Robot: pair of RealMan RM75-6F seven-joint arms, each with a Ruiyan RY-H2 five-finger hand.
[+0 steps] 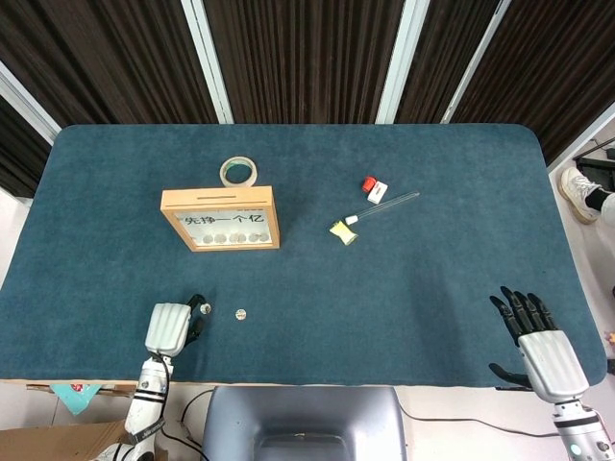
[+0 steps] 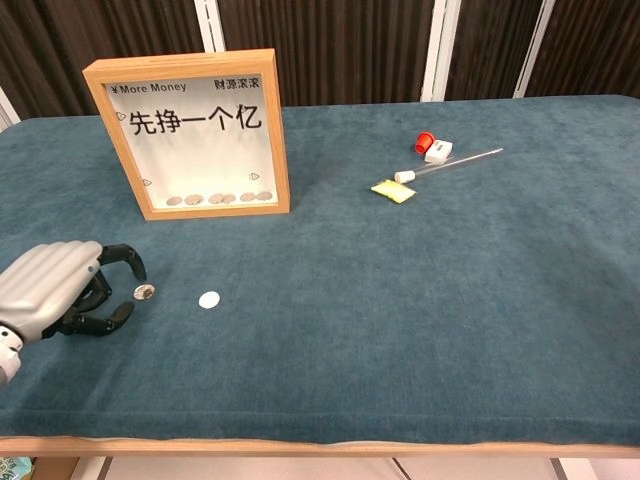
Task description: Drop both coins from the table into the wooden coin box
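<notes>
The wooden coin box (image 1: 221, 219) (image 2: 190, 135) stands upright at mid-left, with several coins behind its glass. Two coins lie on the blue cloth in front of it. The pale one (image 1: 240, 313) (image 2: 209, 299) lies free. The darker one (image 2: 145, 292) lies right at the fingertips of my left hand (image 1: 173, 328) (image 2: 58, 291), which arches over it with a finger just above it and the thumb low beside it. In the head view this coin still shows at those fingertips. My right hand (image 1: 538, 344) rests at the front right edge, fingers spread and empty.
A tape roll (image 1: 238, 173) lies behind the box. To the right of centre lie a red cap (image 1: 369, 183) (image 2: 424, 142), a clear tube (image 1: 389, 203) (image 2: 455, 162) and a yellow piece (image 1: 342, 231) (image 2: 395, 190). The table's front edge (image 2: 320, 440) is close to both hands.
</notes>
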